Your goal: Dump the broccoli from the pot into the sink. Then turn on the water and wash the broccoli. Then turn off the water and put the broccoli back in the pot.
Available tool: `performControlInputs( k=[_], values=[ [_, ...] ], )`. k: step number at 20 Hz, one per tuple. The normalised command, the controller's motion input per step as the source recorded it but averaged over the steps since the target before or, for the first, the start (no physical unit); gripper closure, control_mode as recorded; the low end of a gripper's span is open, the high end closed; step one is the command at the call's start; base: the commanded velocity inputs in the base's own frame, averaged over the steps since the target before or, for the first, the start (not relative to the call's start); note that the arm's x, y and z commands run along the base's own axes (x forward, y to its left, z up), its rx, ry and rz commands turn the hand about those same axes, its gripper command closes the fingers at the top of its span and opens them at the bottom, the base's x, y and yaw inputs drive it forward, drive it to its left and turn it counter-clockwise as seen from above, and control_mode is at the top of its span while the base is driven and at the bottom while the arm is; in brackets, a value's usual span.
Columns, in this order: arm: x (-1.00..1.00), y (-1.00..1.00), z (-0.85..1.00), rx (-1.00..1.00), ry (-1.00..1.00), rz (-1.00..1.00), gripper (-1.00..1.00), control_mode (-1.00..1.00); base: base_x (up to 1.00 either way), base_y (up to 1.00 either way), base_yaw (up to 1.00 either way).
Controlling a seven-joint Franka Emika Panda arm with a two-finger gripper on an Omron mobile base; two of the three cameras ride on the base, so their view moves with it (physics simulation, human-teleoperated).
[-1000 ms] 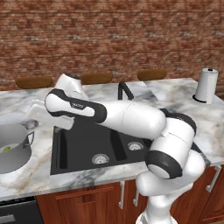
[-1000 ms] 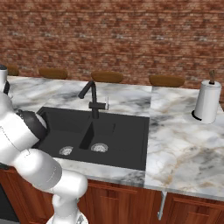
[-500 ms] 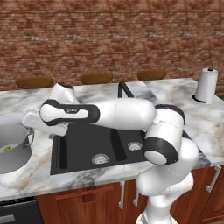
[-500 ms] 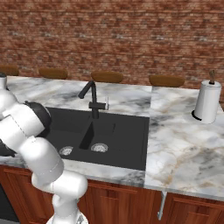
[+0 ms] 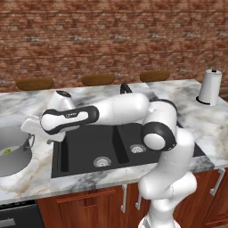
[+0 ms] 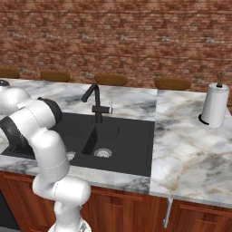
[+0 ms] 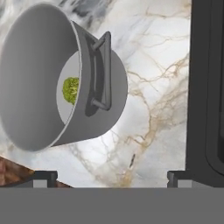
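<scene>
Now reached far left across the counter (image 5: 35, 171), over the sink's (image 5: 75, 153) left rim, toward the pot (image 5: 13, 153). Gripper (image 7: 111, 175) hung near the pot's right side, jaws spread wide, nothing between them; finger tips (image 7: 43, 177) dark and well apart at the bottom of the hand view. Not touching the pot, as far as could be told. Pot seen upright on the marble at the far left, just beside the sink, one loop handle (image 7: 103, 72) facing the hand. Broccoli (image 7: 71, 89) lay inside on the pot's floor, small and yellow-green; also glimpsed as a green speck (image 5: 6, 152) from the left base view. Sink black, two basins, a silver drain (image 5: 102, 161) in the smaller left basin and another (image 5: 137, 148) in the larger right one; both basins dry-looking, though hard to judge. Faucet (image 6: 96, 103) dark, standing behind the sink at its far edge, spout angled left. Paper towel roll (image 6: 214, 105) upright on the counter at the far right, well apart from the sink. Three brown stool seats (image 5: 97, 79) ranged along the far edge of the counter below the brick wall (image 6: 118, 41). Wooden cabinets (image 6: 131, 210) below the counter on the near side.
</scene>
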Motion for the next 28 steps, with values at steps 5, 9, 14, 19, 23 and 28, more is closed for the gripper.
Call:
performControlInputs(
  k=[5,9,14,19,23,28],
  values=[
    [0.4,0.18,-0.09,0.0,0.0,0.0,-1.0,-1.0,0.0,0.0,0.0],
    [0.36,0.24,-0.16,0.0,0.0,0.0,-1.0,-1.0,0.0,0.0,0.0],
    [0.34,0.21,-0.15,0.0,0.0,0.0,-1.0,-1.0,0.0,0.0,0.0],
    [0.36,0.24,-0.17,0.0,0.0,0.0,-1.0,-1.0,0.0,0.0,0.0],
    [0.28,0.19,-0.33,0.0,0.0,0.0,-1.0,-1.0,0.0,0.0,0.0],
    [0.22,0.13,-0.4,0.0,0.0,0.0,-1.0,-1.0,0.0,0.0,0.0]
  ],
)
